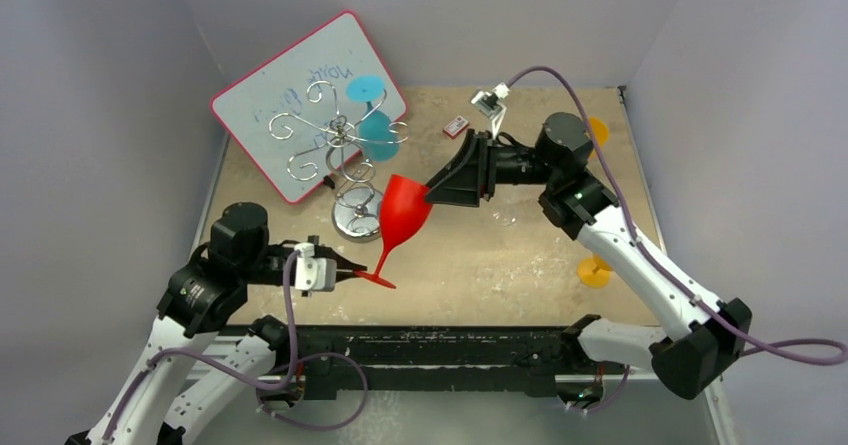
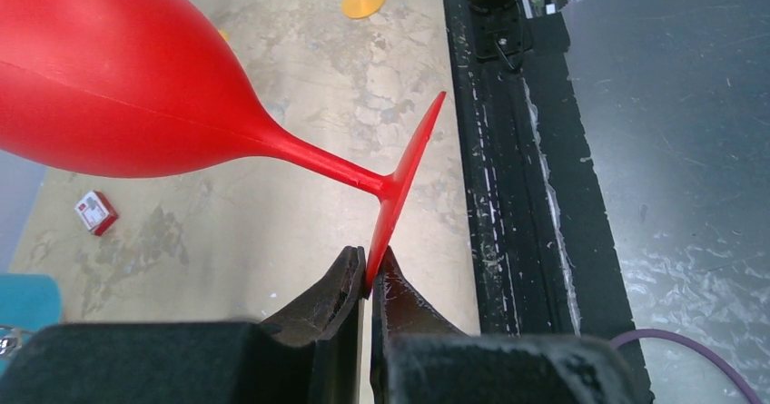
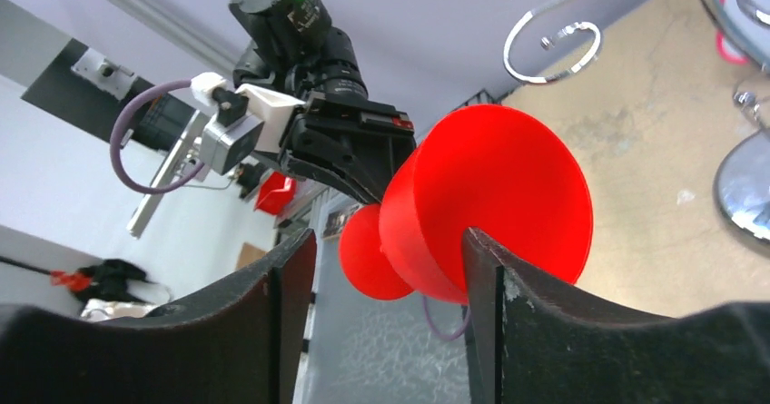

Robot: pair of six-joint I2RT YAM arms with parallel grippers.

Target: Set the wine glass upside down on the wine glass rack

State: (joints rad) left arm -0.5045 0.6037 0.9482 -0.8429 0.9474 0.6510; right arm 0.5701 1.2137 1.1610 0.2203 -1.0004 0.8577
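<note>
A red wine glass hangs tilted above the table, bowl up toward the right, foot down at the left. My left gripper is shut on the rim of its foot; in the left wrist view the fingertips pinch the thin red disc. My right gripper stands open at the bowl's mouth. In the right wrist view its jaws are wide apart, and the bowl sits beside the right finger. The silver wine glass rack stands just left of the bowl on its round base.
A teal glass hangs on the rack. Behind it leans a pink-framed whiteboard. A small red box lies at the back. Orange glasses sit at the right. The black front rail runs along the near edge.
</note>
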